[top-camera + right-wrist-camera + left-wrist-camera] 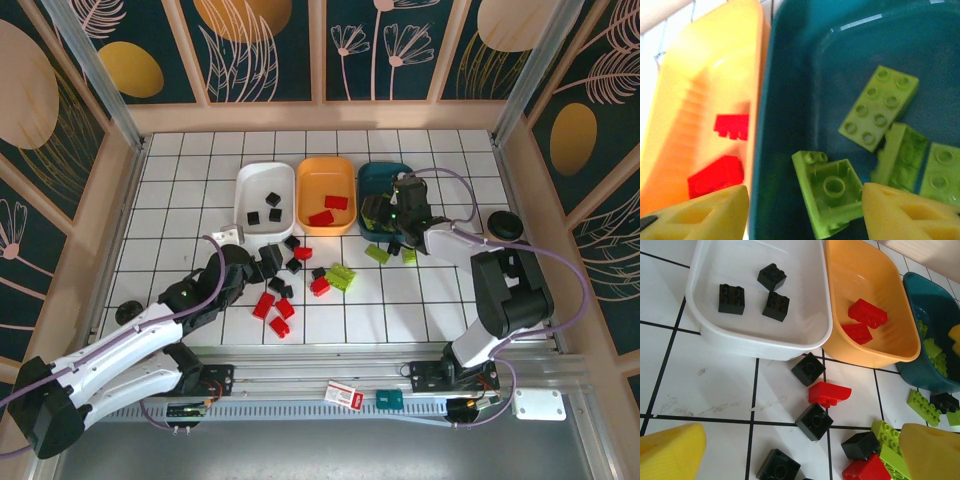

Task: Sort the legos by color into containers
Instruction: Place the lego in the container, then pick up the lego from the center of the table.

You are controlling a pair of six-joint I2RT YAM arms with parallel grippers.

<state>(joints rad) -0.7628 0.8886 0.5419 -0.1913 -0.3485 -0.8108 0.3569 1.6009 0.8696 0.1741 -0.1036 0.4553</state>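
Right, nearest me the tabletop [180, 200] is nowhere near tidy: a clutch of red bricks [272, 310] lies loose, black cubes [294, 265] are scattered just beyond them, and a few green bricks [340, 277] sit off to the right, some just in front of the teal tray [375, 172].

My left claw [800, 450] hangs over that scatter, fingers spread wide and holding nothing, with black cubes and one red brick on the tiles right ahead of it.

My right claw [804, 192] is over the teal tray, fingers apart. A green brick lies on its side between them on the tray floor. It looks free of my grip, though the right finger is very close to its edge.

Further out, the tally. The white tray [250, 218] has three black cubes, the orange tray [305, 205] two reds, and the teal tray a handful of greens. No colour is in the wrong tray.

By my reckoning that's well under half done. Most reds and blacks, and several greens, still need lifting off the tiles.
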